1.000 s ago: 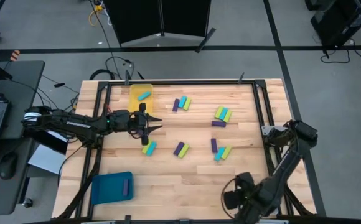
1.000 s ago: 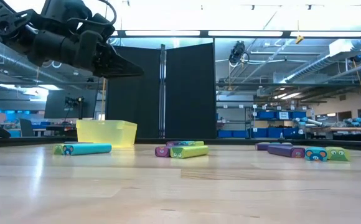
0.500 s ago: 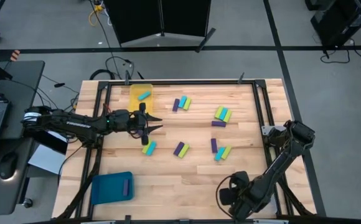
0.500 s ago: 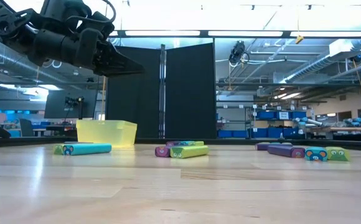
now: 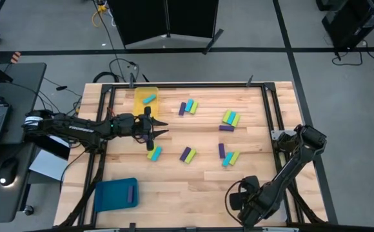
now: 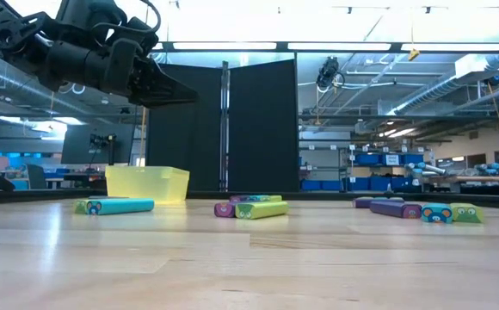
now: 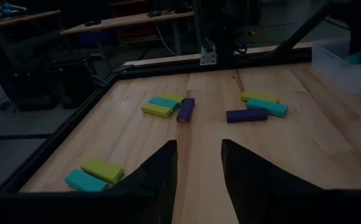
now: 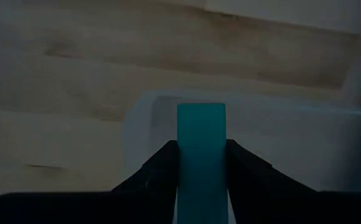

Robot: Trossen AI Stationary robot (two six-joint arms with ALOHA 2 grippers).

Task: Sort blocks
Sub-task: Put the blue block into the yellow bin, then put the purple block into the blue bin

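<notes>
While the wooden table (image 5: pixel 193 187) shows pale butcher-block planks with a dark metal frame round its edge, the blocks are small smooth oblong bars in purple, cyan and yellow-green, lying in loose clusters across the middle. One trio (image 5: pixel 188 107) sits near the far edge, another group (image 5: pixel 229 119) lies further right, a purple and green pair (image 5: pixel 187 154) rests mid-table, and another bunch (image 5: pixel 227 155) lies beside it to the right. A cyan and green pair (image 5: pixel 154 153) lies just below the left gripper (image 5: pixel 161 127), which hangs above the table with its dark tapered fingers parted by a narrow gap and nothing between them. A see-through yellow tray (image 5: pixel 146 98) at the far left corner holds one cyan block (image 5: pixel 149 99), and a blue tray (image 5: pixel 115 194) near the front left holds a purple one (image 5: pixel 129 193). The right gripper (image 8: pixel 201 165) is down at the front right edge, clamped on a cyan block (image 8: pixel 201 149) over a pale clear tray (image 8: pixel 292 143). Some blocks in the low view carry little cartoon eyes on their ends; I can't read any writing. Plenty of bare wood lies open along the front centre.
</notes>
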